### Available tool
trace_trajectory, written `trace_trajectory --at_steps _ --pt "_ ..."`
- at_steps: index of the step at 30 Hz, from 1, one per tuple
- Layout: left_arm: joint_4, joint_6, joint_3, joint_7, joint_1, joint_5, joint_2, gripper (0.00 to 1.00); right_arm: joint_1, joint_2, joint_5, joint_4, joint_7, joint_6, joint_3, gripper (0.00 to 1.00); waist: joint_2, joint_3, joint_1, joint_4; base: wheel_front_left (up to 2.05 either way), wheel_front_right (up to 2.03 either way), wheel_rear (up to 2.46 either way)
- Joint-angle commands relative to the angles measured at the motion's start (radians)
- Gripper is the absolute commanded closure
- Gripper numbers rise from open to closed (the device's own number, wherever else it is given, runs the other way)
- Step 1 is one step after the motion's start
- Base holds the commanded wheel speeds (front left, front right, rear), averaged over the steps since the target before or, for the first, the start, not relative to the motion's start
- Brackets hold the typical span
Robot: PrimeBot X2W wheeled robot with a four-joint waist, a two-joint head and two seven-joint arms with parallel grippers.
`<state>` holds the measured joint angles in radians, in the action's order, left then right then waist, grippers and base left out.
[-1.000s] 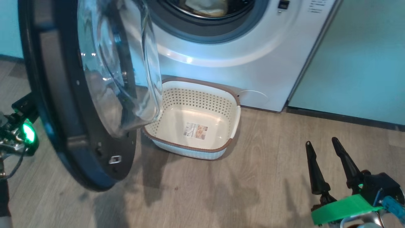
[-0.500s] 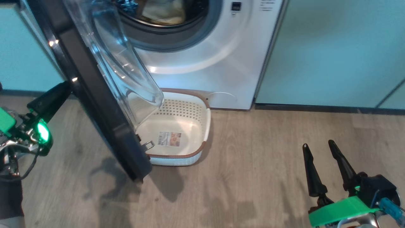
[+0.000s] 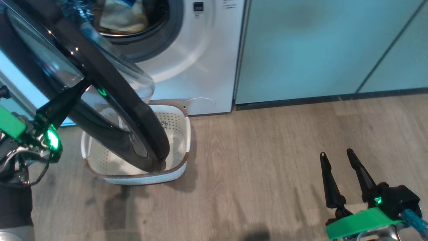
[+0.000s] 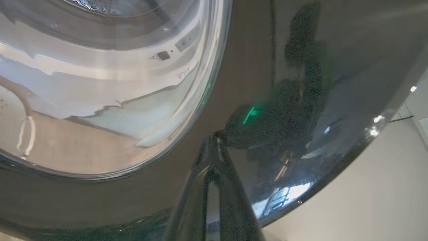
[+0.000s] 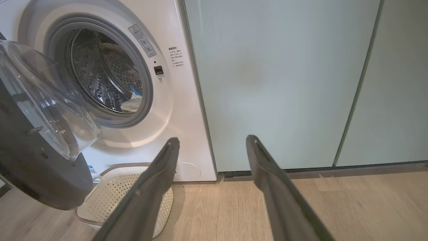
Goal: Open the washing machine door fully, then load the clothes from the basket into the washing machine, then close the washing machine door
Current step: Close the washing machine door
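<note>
Two pale green cabinet doors (image 3: 317,50) stand to the right of the washing machine (image 3: 207,67), which is at the far left edge of the wood floor (image 3: 267,150). Its grey-ringed drum mouth is uncovered.

The washing machine door (image 3: 140,124) stands partly swung out from the left side of the machine. Its clear domed bowl faces the drum, and its lower rim hangs over the basket (image 3: 147,179). The cream basket sits on the floor just in front of the washer's base, partly hidden behind the door. The clothes (image 3: 120,20) lie inside the steel drum, pale yellow fabric with a bit of bright blue beside it.

At the left, the left gripper (image 3: 80,88) has its fingers pinched together with nothing between them. In the left wrist view the tips touch the door's glossy black outer face, just beside the glass ring.

The right gripper (image 3: 336,153) hangs over the near right part of the floor. Its fingers are spread wide and empty, well apart from the door and the basket.
</note>
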<state>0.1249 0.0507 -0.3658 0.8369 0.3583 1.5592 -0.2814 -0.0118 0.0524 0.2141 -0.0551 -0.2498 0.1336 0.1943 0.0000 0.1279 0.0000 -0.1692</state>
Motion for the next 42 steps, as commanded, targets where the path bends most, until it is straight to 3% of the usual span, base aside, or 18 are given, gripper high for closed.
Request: trace_trajectory --at_steps 1,16,25,34,35,36,37,38,42 --pt "-0.025 0.009 -0.032 -0.004 0.067 -0.007 -0.032 1.0 0.044 -0.002 0.005 0.034 -0.012 -0.003 0.016 0.0 0.0 0.007 0.0 -0.022 0.0 0.0 0.0" --pt "0.014 0.033 -0.024 -0.038 0.112 -0.014 -0.003 1.0 0.056 -0.002 0.017 0.05 -0.012 -0.003 0.005 0.0 0.0 0.033 0.0 -0.057 0.0 0.0 0.0" --pt "-0.021 0.047 -0.044 -0.047 0.072 0.0 0.019 1.0 0.059 -0.002 0.018 0.057 -0.012 -0.003 -0.015 0.0 0.0 0.048 0.0 -0.024 0.0 0.0 0.0" --pt "-0.122 0.07 -0.125 -0.154 -0.04 -0.017 0.091 1.0 0.066 -0.002 0.003 0.062 -0.012 -0.003 -0.044 0.0 0.0 0.04 0.0 0.017 0.0 0.0 0.0" --pt "-0.131 0.071 -0.132 -0.166 -0.052 -0.019 0.102 0.8 0.066 -0.002 0.001 0.061 -0.012 -0.003 -0.045 0.0 0.0 0.038 0.0 0.02 0.0 0.0 0.0" --pt "-0.141 0.073 -0.14 -0.179 -0.064 -0.021 0.113 0.46 0.065 -0.002 0.0 0.061 -0.012 -0.003 -0.047 0.0 0.0 0.036 0.0 0.022 0.0 0.0 0.0" --pt "-0.152 0.075 -0.146 -0.19 -0.076 -0.022 0.124 0.04 0.064 -0.002 -0.002 0.061 -0.012 -0.003 -0.048 0.0 0.0 0.033 0.0 0.026 0.0 0.0 0.0" --pt "-0.163 0.076 -0.153 -0.203 -0.088 -0.025 0.136 0.0 0.063 -0.002 -0.003 0.061 -0.012 -0.003 -0.05 0.0 0.0 0.031 0.0 0.029 0.0 0.0 0.0" --pt "-0.205 0.079 -0.174 -0.279 -0.123 -0.063 0.173 0.0 0.058 -0.002 -0.009 0.062 -0.012 -0.003 -0.056 0.0 0.0 0.023 0.0 0.04 0.0 0.0 0.0"
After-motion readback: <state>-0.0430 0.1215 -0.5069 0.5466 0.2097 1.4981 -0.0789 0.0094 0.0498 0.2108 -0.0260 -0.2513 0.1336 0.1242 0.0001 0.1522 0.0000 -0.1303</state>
